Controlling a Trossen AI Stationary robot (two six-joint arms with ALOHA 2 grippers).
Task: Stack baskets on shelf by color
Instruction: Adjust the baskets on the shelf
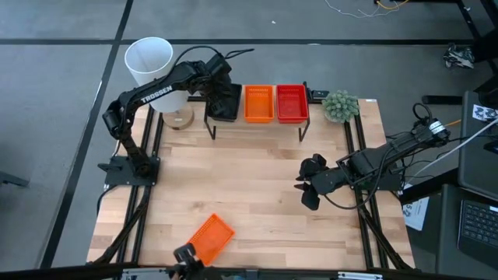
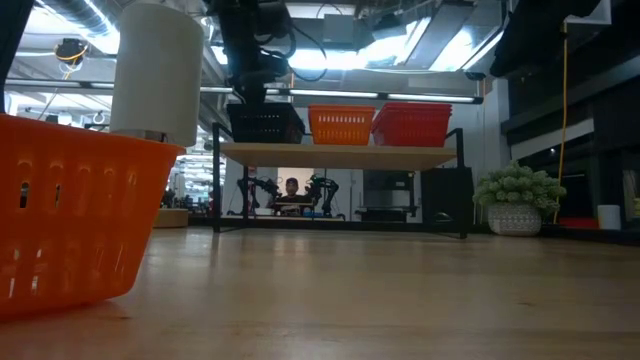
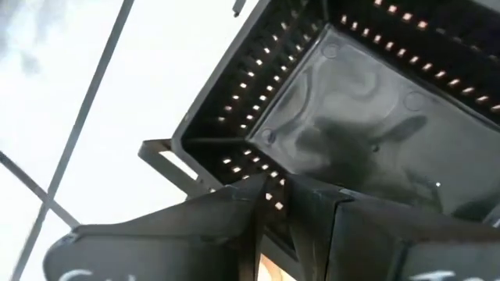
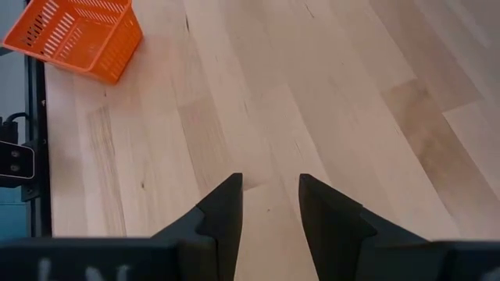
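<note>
Black basket: on the shelf at 11 o'clock, my left tool pinching its wall.
Orange basket, red basket: beside it.
Loose orange basket: tabletop, 7 o'clock.
Right tool: spread, 3 o'clock, holding nothing.

On the low wooden shelf black, orange and red baskets, possibly stacks, sit upright side by side, another orange basket lying well apart.
</note>
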